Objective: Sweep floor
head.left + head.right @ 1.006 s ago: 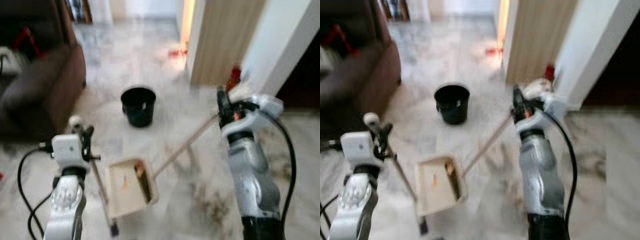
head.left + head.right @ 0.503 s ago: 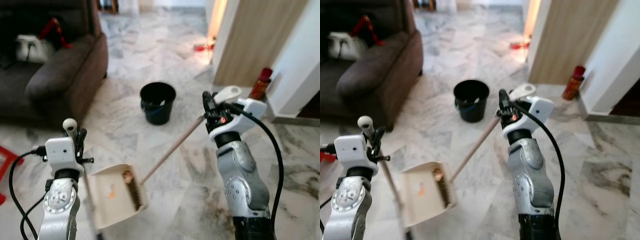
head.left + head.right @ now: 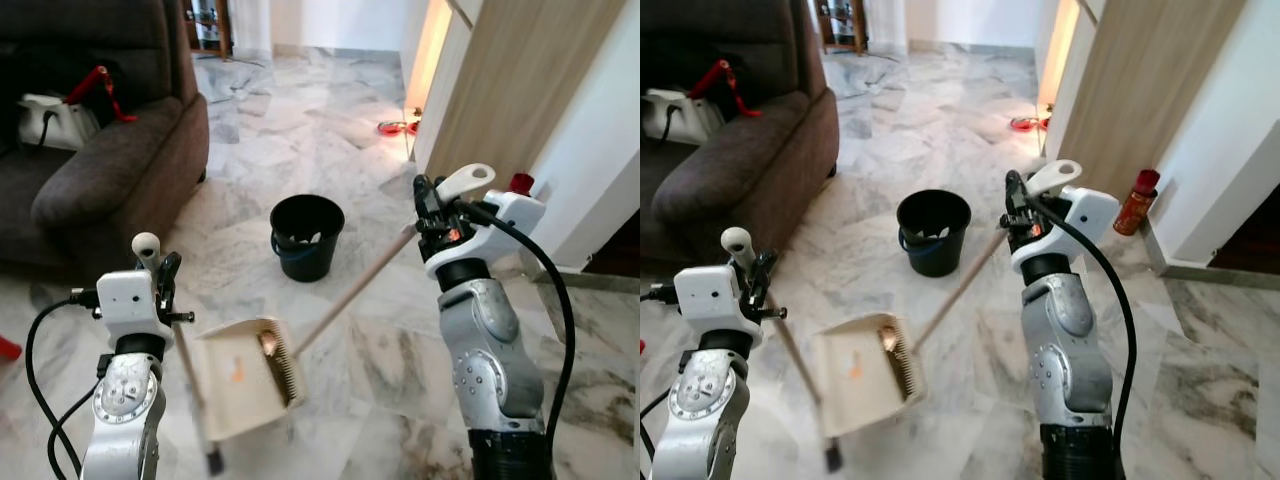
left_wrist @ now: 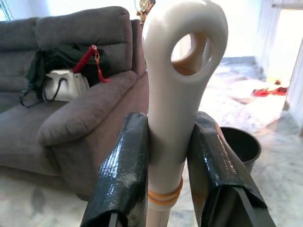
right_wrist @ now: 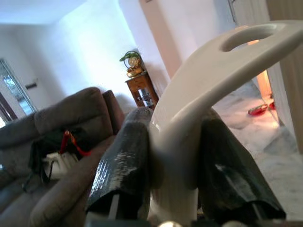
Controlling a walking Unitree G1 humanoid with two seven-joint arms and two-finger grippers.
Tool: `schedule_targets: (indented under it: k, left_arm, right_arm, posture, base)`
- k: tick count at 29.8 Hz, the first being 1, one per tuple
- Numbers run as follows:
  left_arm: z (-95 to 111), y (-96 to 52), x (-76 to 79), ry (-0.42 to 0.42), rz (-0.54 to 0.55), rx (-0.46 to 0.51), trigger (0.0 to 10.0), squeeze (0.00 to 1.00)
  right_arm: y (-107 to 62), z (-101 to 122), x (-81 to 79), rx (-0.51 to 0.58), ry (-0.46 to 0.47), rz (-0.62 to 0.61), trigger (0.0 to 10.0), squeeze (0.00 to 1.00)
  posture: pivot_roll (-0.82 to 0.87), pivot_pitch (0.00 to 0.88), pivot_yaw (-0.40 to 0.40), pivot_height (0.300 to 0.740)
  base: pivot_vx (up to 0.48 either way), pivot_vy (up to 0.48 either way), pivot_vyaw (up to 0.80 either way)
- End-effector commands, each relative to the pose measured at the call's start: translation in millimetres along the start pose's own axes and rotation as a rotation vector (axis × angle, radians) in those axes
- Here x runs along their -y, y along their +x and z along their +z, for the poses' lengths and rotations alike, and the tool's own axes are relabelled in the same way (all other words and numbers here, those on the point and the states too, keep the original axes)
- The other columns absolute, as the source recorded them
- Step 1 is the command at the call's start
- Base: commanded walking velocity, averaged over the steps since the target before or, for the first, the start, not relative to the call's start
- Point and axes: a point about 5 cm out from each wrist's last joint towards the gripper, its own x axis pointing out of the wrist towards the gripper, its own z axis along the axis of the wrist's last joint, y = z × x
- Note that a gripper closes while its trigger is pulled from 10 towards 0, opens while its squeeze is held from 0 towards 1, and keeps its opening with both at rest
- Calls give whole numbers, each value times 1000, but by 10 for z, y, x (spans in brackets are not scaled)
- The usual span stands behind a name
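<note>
Nearest the robot, the left gripper (image 4: 163,156) has its two black fingers clamped on the cream plastic grip of the broom's handle (image 4: 177,80), which ends in a rounded loop. That handle runs down as a thin pole past the left side of the cream, long-handled dustpan (image 3: 240,378) lying open on the grey-veined white marble floor (image 3: 400,350) just in front of the robot. A small orange scrap (image 3: 238,375) lies on the pan's bare bottom, and a brownish lump (image 3: 268,343) sits at its upper edge beside the pan's own comb teeth.

The dark broom head is at the lower left of the pan. The dustpan's pale wooden stick (image 3: 355,290) slants up and to the right to the right gripper (image 5: 173,165), whose fingers are pressed tight on the dustpan's cream hooked handle end (image 5: 227,71), held high at the robot's right.

Beyond the pan, on open floor, stands a round black plastic bucket (image 3: 306,237) with something pale and crumpled inside; what it is cannot be made out. To the left is a dark brown fabric sofa (image 3: 100,180), with a white bag (image 3: 45,120) and a red strap (image 3: 95,82) on its seat. To the right stands a wood-panelled wall end (image 3: 500,90), with a red spray can (image 3: 1131,208) at its foot against the white wall. Farther off, red slippers (image 3: 395,127) lie in a sunlit doorway.
</note>
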Motion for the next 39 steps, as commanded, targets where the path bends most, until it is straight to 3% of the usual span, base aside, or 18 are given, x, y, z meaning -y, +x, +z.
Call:
schedule_targets:
  k: [1, 17, 39]
  left_arm:
    - [94, 21, 41, -15, -20, 49, 10000, 0]
    - [101, 25, -24, 4, -6, 49, 10000, 0]
    - [99, 21, -18, 3, -2, 49, 10000, 0]
  right_arm:
    - [32, 189, -62, 89, 31, 20, 10000, 0]
    - [125, 440, -188, 200, 76, 48, 10000, 0]
    - [132, 403, -202, 190, 92, 39, 10000, 0]
  posture:
    - [-4, 54, 7, 740]
    - [1, 69, 11, 740]
    - [6, 60, 6, 740]
  base:
    - [292, 0, 0]
    - [290, 0, 0]
    - [289, 0, 0]
